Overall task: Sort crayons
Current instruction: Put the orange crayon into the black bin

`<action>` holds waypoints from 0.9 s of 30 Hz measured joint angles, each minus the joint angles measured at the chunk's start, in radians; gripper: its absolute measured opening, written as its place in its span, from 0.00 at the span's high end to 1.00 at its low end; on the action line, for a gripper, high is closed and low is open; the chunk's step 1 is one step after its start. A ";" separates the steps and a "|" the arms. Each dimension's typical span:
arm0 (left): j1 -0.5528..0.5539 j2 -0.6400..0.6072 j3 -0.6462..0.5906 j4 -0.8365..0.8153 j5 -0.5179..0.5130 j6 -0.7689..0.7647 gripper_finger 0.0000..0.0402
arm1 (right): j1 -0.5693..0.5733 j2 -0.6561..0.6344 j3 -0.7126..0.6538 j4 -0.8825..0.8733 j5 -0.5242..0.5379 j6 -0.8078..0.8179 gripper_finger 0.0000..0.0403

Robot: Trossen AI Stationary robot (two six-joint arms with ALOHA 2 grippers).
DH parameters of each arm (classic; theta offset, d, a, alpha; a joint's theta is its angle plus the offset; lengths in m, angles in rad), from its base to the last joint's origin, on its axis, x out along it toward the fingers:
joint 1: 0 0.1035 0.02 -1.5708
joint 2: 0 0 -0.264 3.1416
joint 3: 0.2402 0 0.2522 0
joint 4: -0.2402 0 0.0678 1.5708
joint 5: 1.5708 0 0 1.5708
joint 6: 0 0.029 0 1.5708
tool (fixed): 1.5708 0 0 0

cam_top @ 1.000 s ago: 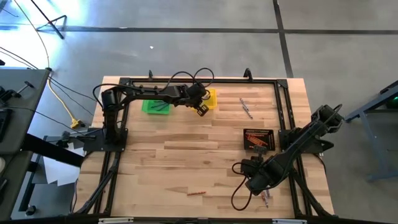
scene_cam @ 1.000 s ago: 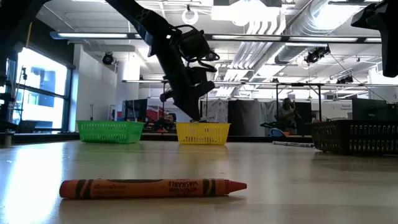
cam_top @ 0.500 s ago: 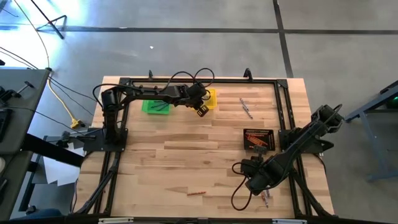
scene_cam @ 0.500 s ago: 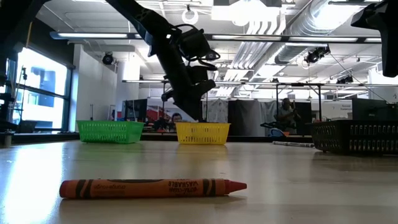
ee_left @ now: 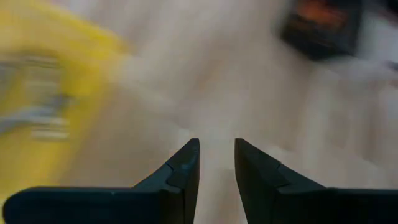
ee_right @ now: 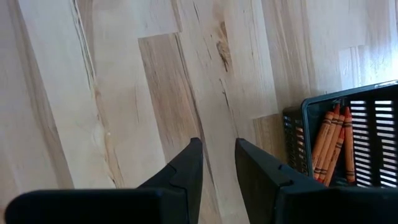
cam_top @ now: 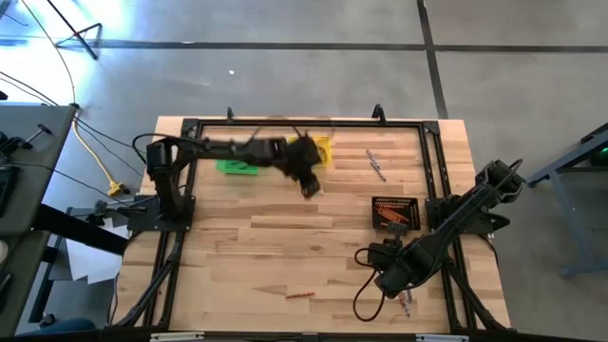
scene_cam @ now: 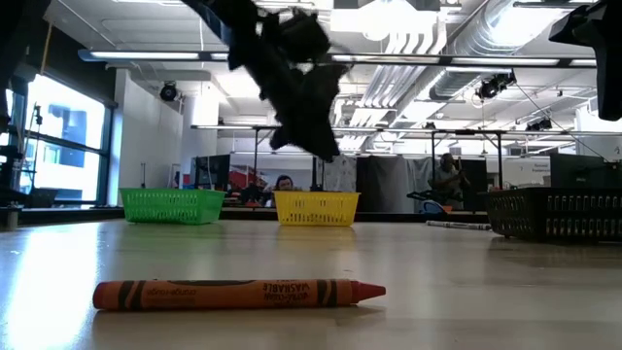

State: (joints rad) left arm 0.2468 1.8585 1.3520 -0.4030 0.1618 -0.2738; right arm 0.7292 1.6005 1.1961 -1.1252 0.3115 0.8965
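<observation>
**Sorting partly done, loose crayons remain**

Wooden table [cam_top: 285, 228] carries three bins: green bin [cam_top: 236, 164] at 11 o'clock, yellow bin [cam_top: 321, 150] at 12, black bin [cam_top: 394, 214] at 3, the last holding orange crayons [ee_right: 334, 144]. One orange-red crayon [cam_top: 300, 294] lies loose at 6; grey crayons [cam_top: 376, 163] wait at 1. Left gripper [ee_left: 216, 163], just beside the yellow bin, has fingers slightly apart, empty. Right gripper [ee_right: 217, 163] hovers at 5, parted, holding nothing.

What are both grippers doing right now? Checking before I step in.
Left gripper: open, empty, near the yellow bin.
Right gripper: open, empty.
</observation>
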 joint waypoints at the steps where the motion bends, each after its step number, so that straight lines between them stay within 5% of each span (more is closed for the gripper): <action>1: -0.041 -0.002 0.001 0.000 0.008 -0.010 0.79 | 0.000 0.000 0.000 0.000 0.000 0.003 0.78; 6: -0.301 0.001 0.000 -0.059 -0.016 -0.084 0.80 | 0.016 0.000 0.000 0.000 0.021 0.004 0.78; 14: -0.672 0.012 0.001 -0.053 -0.303 -0.272 0.80 | 0.022 0.000 0.000 0.001 0.022 0.011 0.78; 27: -0.859 0.187 0.001 0.011 -0.338 -0.380 0.80 | 0.021 0.001 0.000 0.023 0.026 0.023 0.78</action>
State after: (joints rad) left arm -0.6122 2.0452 1.3527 -0.3916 -0.1767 -0.6533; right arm 0.7506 1.6012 1.1961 -1.1023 0.3378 0.9193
